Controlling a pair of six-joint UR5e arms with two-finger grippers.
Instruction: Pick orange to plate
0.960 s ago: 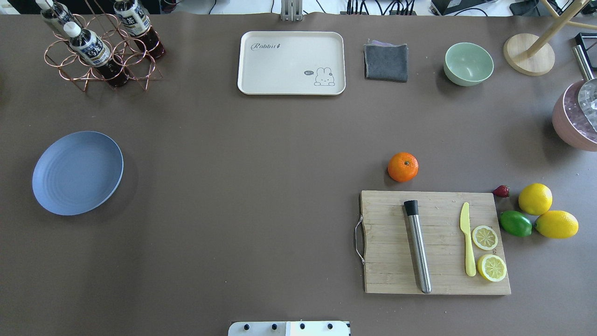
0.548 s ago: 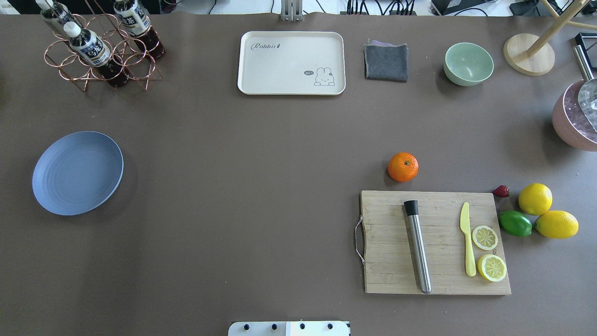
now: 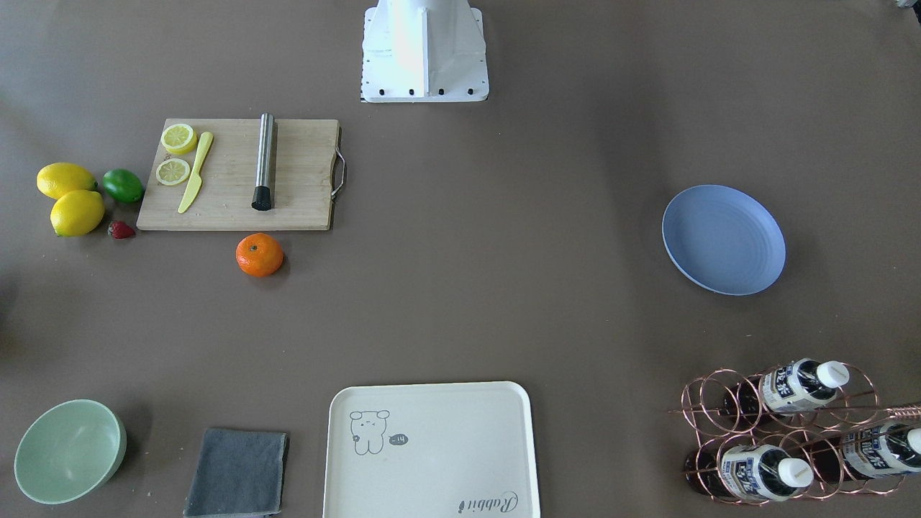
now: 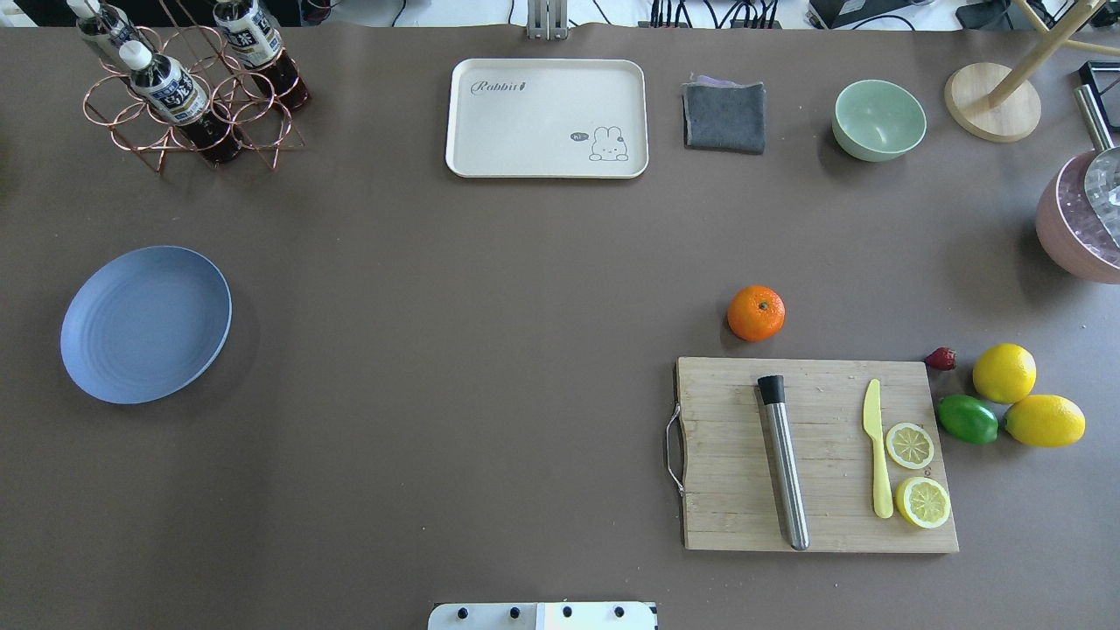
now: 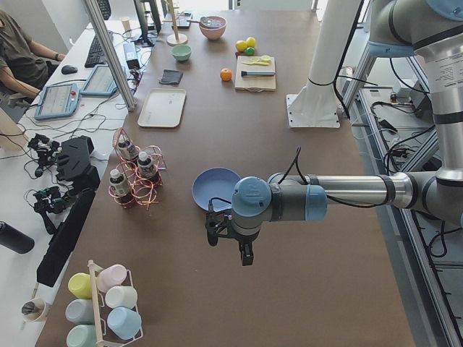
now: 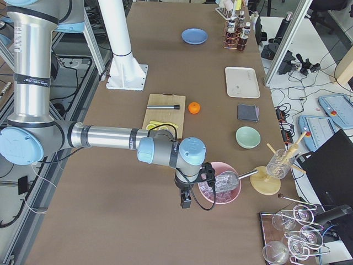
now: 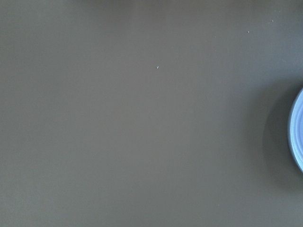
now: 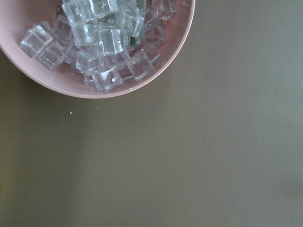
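The orange (image 4: 756, 312) sits on the brown table just beyond the cutting board's far edge, also seen in the front view (image 3: 260, 255). The blue plate (image 4: 145, 324) lies empty far off on the table's left side (image 3: 723, 239); its rim (image 7: 298, 137) shows at the left wrist view's right edge. My left gripper (image 5: 246, 256) hangs over bare table near the plate (image 5: 217, 189). My right gripper (image 6: 185, 200) hangs beside the pink ice bowl, far from the orange (image 6: 193, 107). Both show only in the side views, so I cannot tell if they are open or shut.
A wooden cutting board (image 4: 744, 516) carries a steel muddler (image 4: 784, 464), yellow knife (image 4: 877, 446) and lemon halves. Two lemons (image 4: 1004, 373), a lime (image 4: 968, 419) and a strawberry lie to its right. Cream tray (image 4: 547, 118), grey cloth (image 4: 724, 115), green bowl (image 4: 878, 119), bottle rack (image 4: 188, 87), pink ice bowl (image 8: 104, 47).
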